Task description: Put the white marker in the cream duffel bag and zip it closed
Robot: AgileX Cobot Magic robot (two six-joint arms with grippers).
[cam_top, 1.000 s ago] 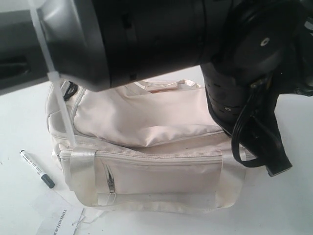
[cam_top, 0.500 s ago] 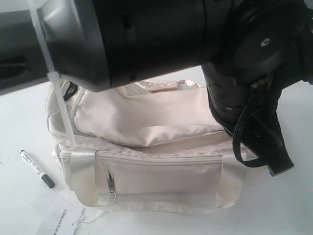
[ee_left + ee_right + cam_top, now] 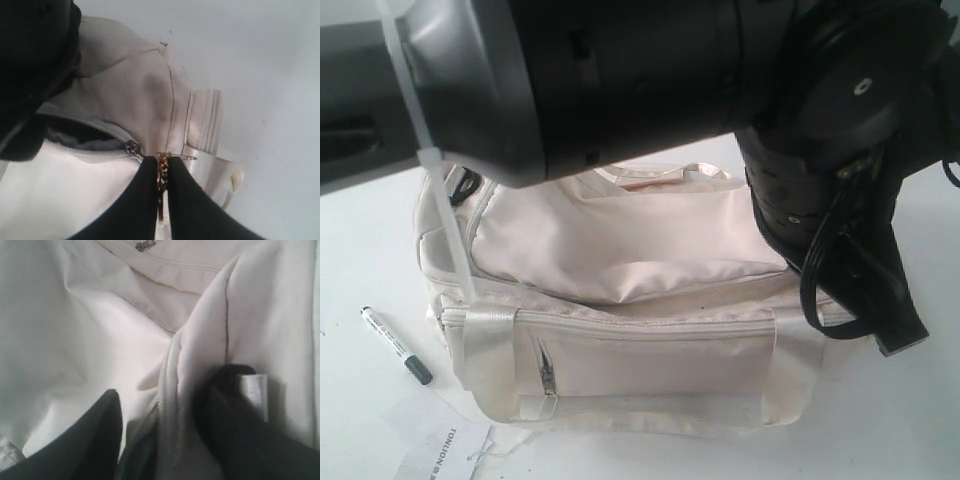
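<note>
Plainly, the white marker (image 3: 395,345) is not yet in the cream duffel bag (image 3: 650,365). It is seen lying flat on the worktop (image 3: 360,270) at the lower left of the exterior view, just off the bag's left end and apart from it. Its long axis is laid diagonally from upper left to lower right, with the black cap at the lower right end and small dark print along the thin white barrel. Neither claw is near it. The left claw (image 3: 162,166) is closed tight on the gold zipper pull (image 3: 163,172), beside which the zipper is seen partly parted. The right claw (image 3: 167,400) is set with jaws wide about a raised fold of the bag's fabric, which appears to be held between them. Since the marker lies on the left side, the left arm is judged the nearer, and a grasp across the barrel, square to that diagonal, would be called for.
</note>
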